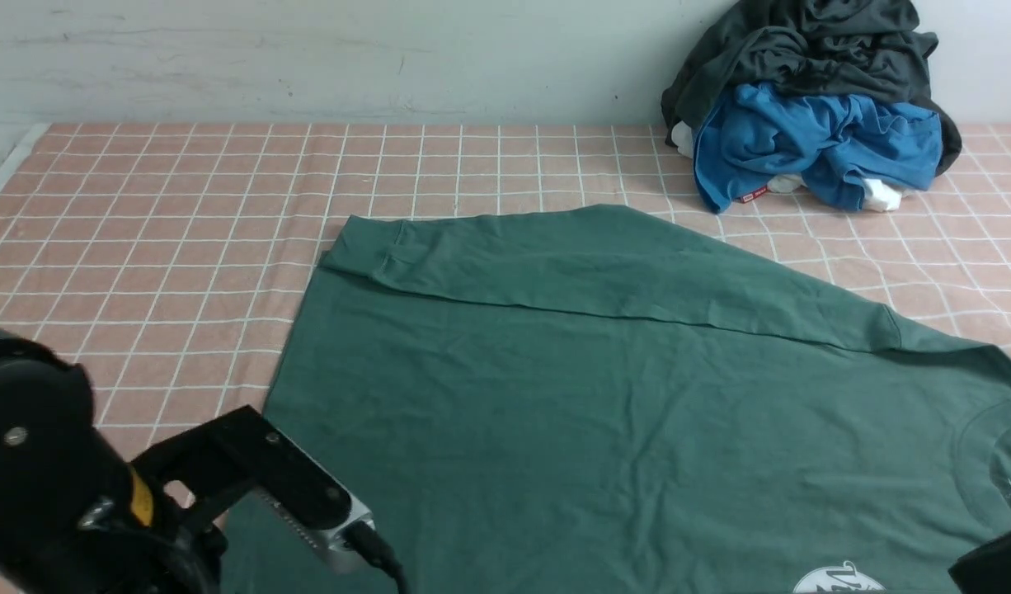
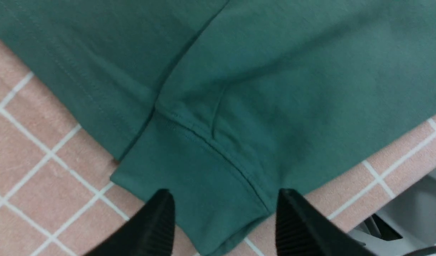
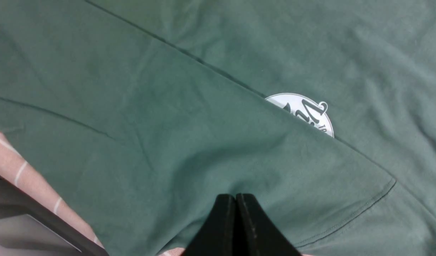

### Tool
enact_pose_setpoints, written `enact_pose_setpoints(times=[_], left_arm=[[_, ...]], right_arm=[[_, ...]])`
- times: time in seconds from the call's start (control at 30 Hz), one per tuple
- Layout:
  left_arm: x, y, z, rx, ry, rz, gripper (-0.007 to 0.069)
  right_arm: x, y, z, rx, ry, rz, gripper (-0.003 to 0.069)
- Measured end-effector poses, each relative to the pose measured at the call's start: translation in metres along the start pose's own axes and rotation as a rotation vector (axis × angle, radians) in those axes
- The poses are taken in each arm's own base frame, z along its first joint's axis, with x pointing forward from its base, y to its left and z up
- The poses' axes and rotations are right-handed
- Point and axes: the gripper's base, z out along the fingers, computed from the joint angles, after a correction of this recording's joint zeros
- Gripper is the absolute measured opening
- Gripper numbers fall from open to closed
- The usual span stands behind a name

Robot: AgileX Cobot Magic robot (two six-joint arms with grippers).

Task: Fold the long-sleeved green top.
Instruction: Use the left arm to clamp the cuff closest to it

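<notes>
The green long-sleeved top (image 1: 555, 396) lies spread flat on the pink checked cloth (image 1: 167, 214). Its far sleeve (image 1: 604, 264) is folded across the body. The white chest print (image 1: 839, 577) shows at the front edge. In the left wrist view my left gripper (image 2: 225, 199) is open, its two fingers standing either side of the ribbed cuff (image 2: 189, 185) of the near sleeve without touching it. My right gripper (image 3: 235, 195) is shut on nothing, its tips above the top's fabric. The folded sleeve half covers the print (image 3: 303, 110).
A pile of other clothes sits at the back right: a dark grey garment (image 1: 811, 41) over a blue one (image 1: 811, 140). A pale wall (image 1: 349, 58) runs behind the table. My left arm (image 1: 250, 478) fills the front left corner.
</notes>
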Motion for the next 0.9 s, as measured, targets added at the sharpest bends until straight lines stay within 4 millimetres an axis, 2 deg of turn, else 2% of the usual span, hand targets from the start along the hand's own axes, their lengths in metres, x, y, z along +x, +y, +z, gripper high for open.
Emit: enact_pose_setpoints(times=[0.07,0.1,0.13,0.2,0.43,0.53,0.67,0.83,0.87,0.9], left_arm=[[-0.008,0.004,0.012,-0.001,0.026,-0.001,0.0453],[-0.009,0.004,0.014,-0.002,0.028,0.000,0.0458],[-0.015,0.007,0.024,-0.006,0.042,0.006,0.0493],[-0.021,0.011,0.036,-0.010,0.054,0.013,0.0514],[-0.036,0.018,0.076,-0.002,0.125,0.010,0.0524],[-0.037,0.020,0.085,0.005,0.159,0.010,0.0513],[-0.039,0.020,0.086,0.001,0.163,0.015,0.0463],[-0.038,0.019,0.083,0.003,0.149,0.010,0.0255],[-0.038,0.019,0.082,0.004,0.149,0.009,0.0238],[-0.038,0.018,0.078,0.003,0.137,0.009,0.0167]], right_arm=[[0.002,0.000,0.002,-0.001,0.009,0.000,-0.0015],[0.002,0.000,0.002,-0.001,0.010,0.001,-0.0015],[0.003,0.000,0.005,-0.006,0.019,0.001,-0.0015],[0.006,0.000,0.008,-0.014,0.032,0.006,-0.0015],[0.009,0.001,0.013,-0.027,0.041,0.013,-0.0015],[0.009,0.001,0.013,-0.028,0.041,0.012,-0.0015],[0.009,0.001,0.013,-0.028,0.039,0.011,-0.0015],[0.009,0.001,0.013,-0.027,0.037,0.011,-0.0015],[0.009,0.001,0.013,-0.027,0.037,0.011,-0.0015],[0.009,0.001,0.013,-0.027,0.037,0.011,-0.0015]])
